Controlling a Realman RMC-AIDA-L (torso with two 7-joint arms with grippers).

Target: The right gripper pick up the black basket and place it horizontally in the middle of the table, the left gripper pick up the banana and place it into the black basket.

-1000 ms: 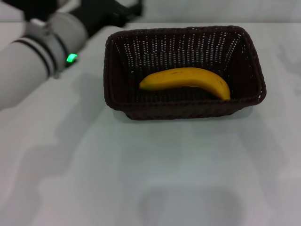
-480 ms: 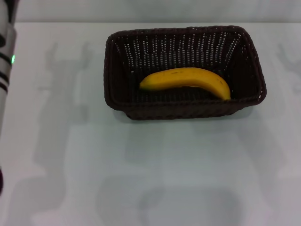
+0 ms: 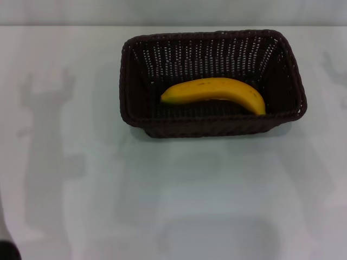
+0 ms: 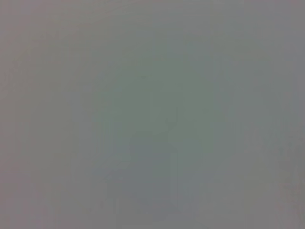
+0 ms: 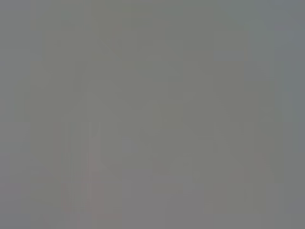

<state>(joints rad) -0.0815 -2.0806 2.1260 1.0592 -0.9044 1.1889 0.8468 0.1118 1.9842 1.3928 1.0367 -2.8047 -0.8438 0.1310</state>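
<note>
Yellow banana [image 3: 215, 93] lies inside black basket [image 3: 135, 81].

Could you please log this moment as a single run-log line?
banana: lying inside black basket | basket: on table, long side across | left gripper: not in view | right gripper: not in view

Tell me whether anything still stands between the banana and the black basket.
Nothing does: the banana already lies inside the black basket, on its floor, on the table. No pincer shows in any view.
</note>
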